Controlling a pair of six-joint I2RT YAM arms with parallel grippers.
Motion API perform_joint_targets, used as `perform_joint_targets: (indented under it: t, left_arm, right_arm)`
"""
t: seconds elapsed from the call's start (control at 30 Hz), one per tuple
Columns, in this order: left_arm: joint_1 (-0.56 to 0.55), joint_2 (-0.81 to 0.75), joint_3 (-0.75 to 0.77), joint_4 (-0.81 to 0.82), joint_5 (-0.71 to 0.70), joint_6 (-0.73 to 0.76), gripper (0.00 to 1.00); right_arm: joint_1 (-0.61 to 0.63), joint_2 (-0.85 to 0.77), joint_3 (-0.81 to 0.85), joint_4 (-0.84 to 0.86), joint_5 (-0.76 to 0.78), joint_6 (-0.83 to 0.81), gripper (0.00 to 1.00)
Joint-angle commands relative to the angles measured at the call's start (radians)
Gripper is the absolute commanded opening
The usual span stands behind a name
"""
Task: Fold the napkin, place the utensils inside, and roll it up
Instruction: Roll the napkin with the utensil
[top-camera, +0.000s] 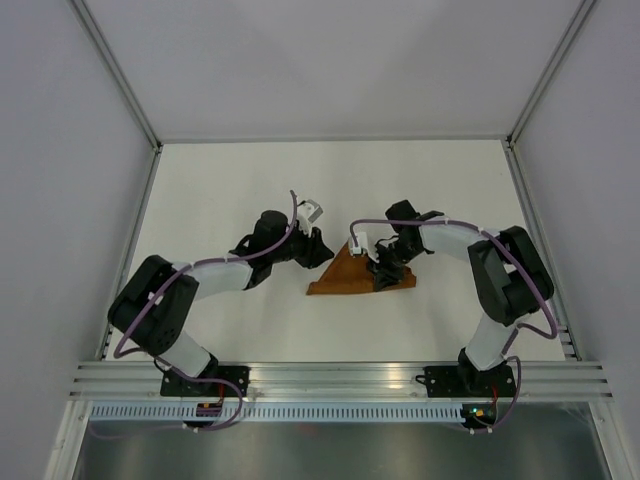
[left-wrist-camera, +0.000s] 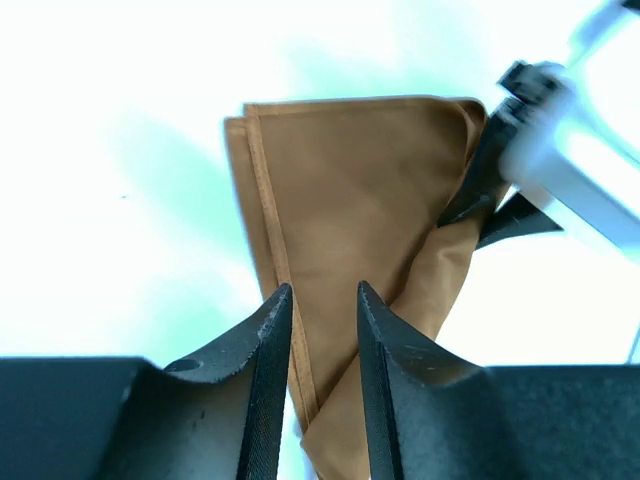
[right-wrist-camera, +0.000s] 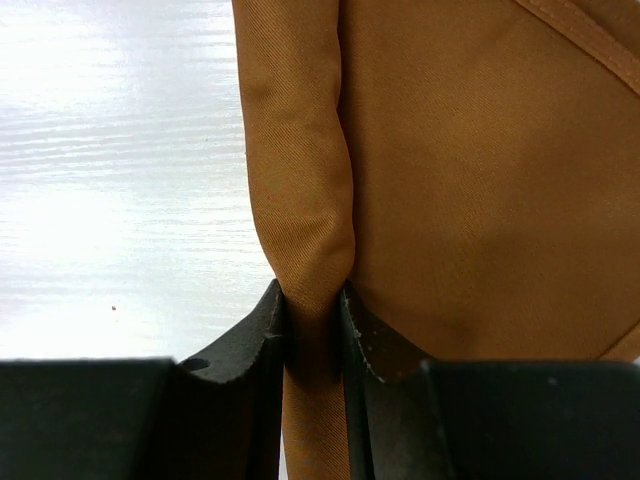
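Two robot arms lean in over a rust-orange napkin (top-camera: 352, 280) on a white tabletop (top-camera: 240, 190), seen from above. The cloth lies folded into a triangle near the middle of the tabletop, its long edge toward the arms' bases and its peak pointing away from them.

The left tool (left-wrist-camera: 323, 292) hovers at the napkin's left side, near the peak. Its wrist camera shows the two dark fingers (left-wrist-camera: 268, 350) spread, with a clear gap between them and the cloth's hemmed edge running through that gap below. Whether the fingers touch the fabric cannot be told from that view.

The right tool (right-wrist-camera: 310, 295) sits over the right part of the triangle, on a raised ridge of fabric. Its wrist camera shows the two fingers (right-wrist-camera: 262, 335) pinching a lengthwise fold of the napkin tight between them. The rest of the cloth lies flat to the right of the fold, with bare tabletop to the left.

In the left wrist view, the right tool appears at the cloth's far corner, one dark fingertip against the fabric where the top layer bulges and curls. Two layers of cloth show along the napkin's left edge, the lower layer peeking out just beside the upper hem. Purple cables (top-camera: 294, 210) run along both arms. Grey walls (top-camera: 60, 150) enclose the tabletop on three sides.
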Motion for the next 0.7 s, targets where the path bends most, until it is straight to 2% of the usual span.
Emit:
perform_joint_targets:
  t: [0.0,0.1,0.23,0.4,0.67]
  left_arm:
    - [-0.004,-0.11,-0.133,0.283,-0.137,-0.018,0.37]
    - [-0.036,-0.168,-0.275,0.495,-0.227,0.014,0.4]
    - [-0.155,-0.198,-0.326,0.557,-0.374,0.17,0.43]
    - [-0.291,-0.152,-0.299,0.537,-0.454,0.334,0.44]
    - [-0.4,-0.003,-0.184,0.374,-0.424,0.535,0.52]
  right_arm:
    - [-0.034,0.165,0.087,-0.22,-0.035,-0.087,0.01]
    - [-0.057,0.268,0.225,-0.317,-0.046,-0.101,0.0]
    - [-0.071,0.421,0.355,-0.456,-0.063,-0.114,0.01]
    - [-0.077,0.52,0.461,-0.524,-0.06,-0.11,0.0]
    - [-0.082,0.589,0.515,-0.561,-0.054,-0.096,0.0]
